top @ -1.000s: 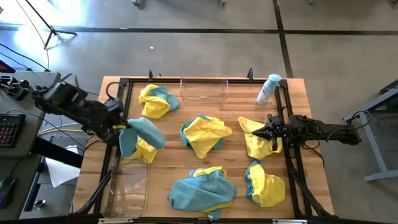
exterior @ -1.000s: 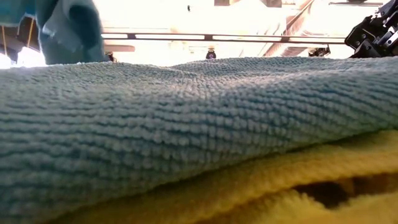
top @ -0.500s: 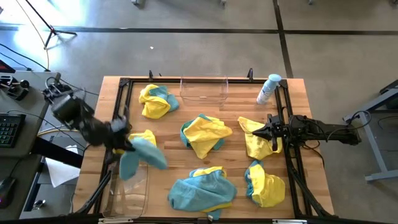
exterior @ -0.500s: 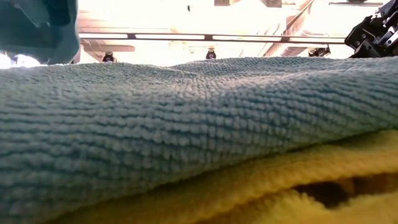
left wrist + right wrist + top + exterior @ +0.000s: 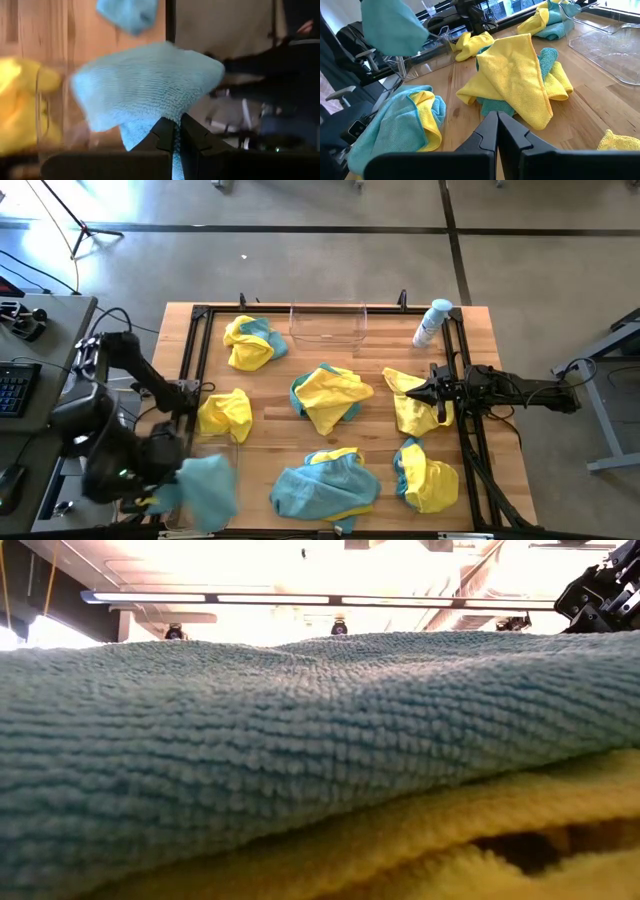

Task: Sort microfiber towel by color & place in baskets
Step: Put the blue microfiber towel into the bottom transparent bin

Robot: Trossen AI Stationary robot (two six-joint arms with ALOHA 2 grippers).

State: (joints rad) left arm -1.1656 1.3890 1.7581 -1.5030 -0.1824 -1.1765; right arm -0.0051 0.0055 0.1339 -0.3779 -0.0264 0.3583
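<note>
The wooden table (image 5: 330, 320) stands on a grey concrete floor (image 5: 300, 260) crossed by dark seam lines, one running across beyond the table's far edge and another slanting away from it. A black metal frame (image 5: 196, 340) runs along the tabletop's edges. To the left stands a grey desk (image 5: 40, 330) carrying a black keyboard (image 5: 10, 385), with cables trailing near it. At the far left corner a light stand's legs (image 5: 85, 230) spread over the floor, where bright light glares. To the right is a grey metal stand (image 5: 610, 380). From table height, long bright ceiling lights (image 5: 330, 598) stretch across the room.
</note>
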